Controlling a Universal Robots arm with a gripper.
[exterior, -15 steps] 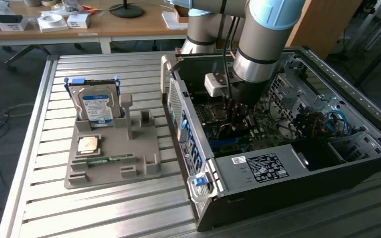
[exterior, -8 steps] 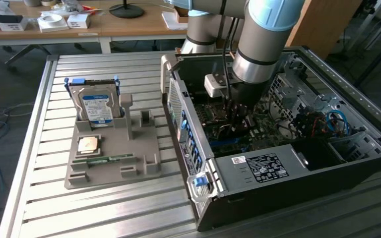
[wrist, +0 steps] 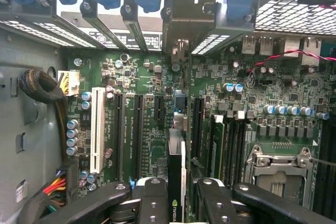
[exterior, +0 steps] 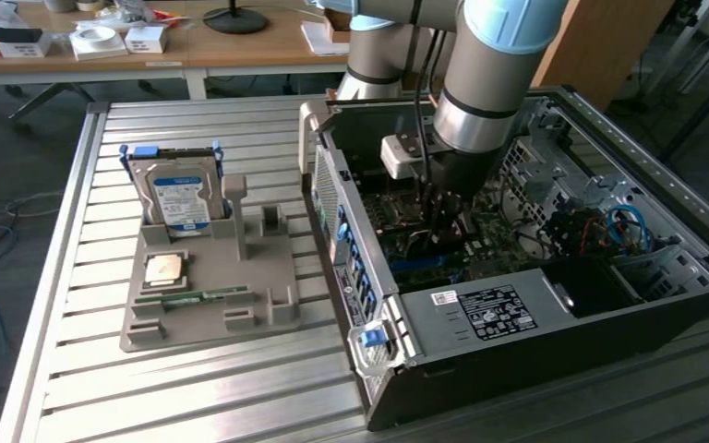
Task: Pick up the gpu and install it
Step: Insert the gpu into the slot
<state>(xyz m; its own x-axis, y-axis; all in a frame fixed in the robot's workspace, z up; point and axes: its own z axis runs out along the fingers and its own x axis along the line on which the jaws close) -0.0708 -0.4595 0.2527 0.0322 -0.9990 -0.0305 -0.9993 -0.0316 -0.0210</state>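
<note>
Gripper (wrist: 177, 203) fingers clamped on gpu (wrist: 176, 182) edge-on, inside open pc case (exterior: 601, 305), just above mobo (wrist: 152, 129) slots.

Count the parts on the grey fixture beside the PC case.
3: hard drive upright at the far end of the fixture; CPU flat mid-fixture; green memory stick lying nearer the front. Nothing seems hidden.
</note>
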